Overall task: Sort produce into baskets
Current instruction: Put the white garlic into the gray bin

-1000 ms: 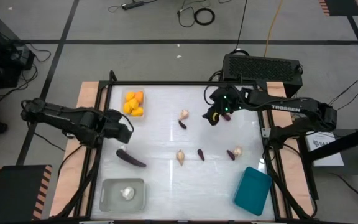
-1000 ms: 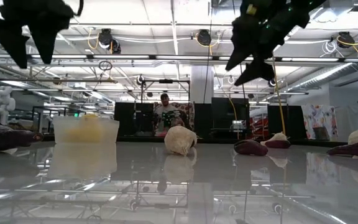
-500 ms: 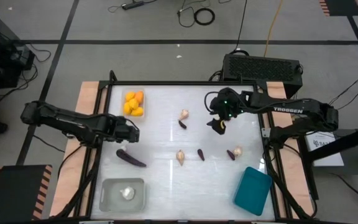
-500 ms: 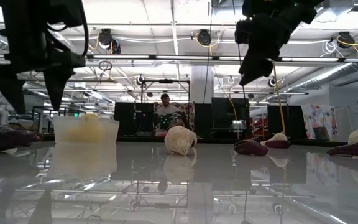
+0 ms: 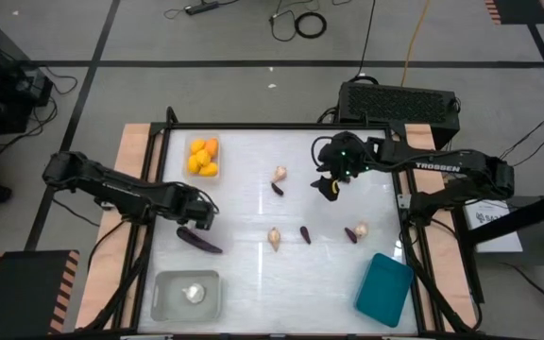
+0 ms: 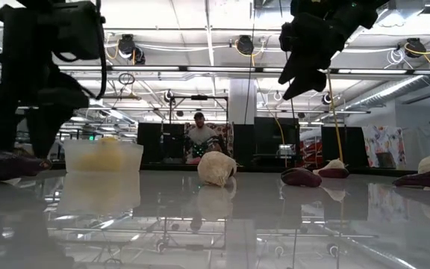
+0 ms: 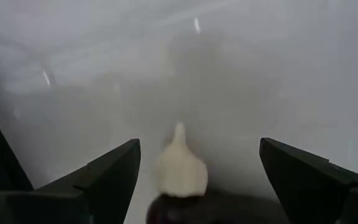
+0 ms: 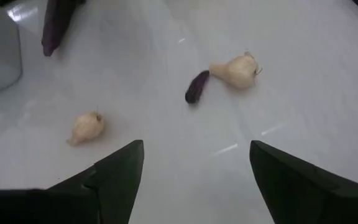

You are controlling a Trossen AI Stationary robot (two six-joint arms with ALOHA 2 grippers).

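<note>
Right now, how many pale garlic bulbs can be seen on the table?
5 bulbs: one in the grey tray, one beside the long eggplant, one at the centre, one near the teal tray, one farther back. Others may be hidden.

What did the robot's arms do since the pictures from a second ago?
The left gripper came down toward the long eggplant, open, holding nothing. The right gripper shifted slightly toward the table's middle, also open and empty. All the produce and the three baskets stayed put.
</note>
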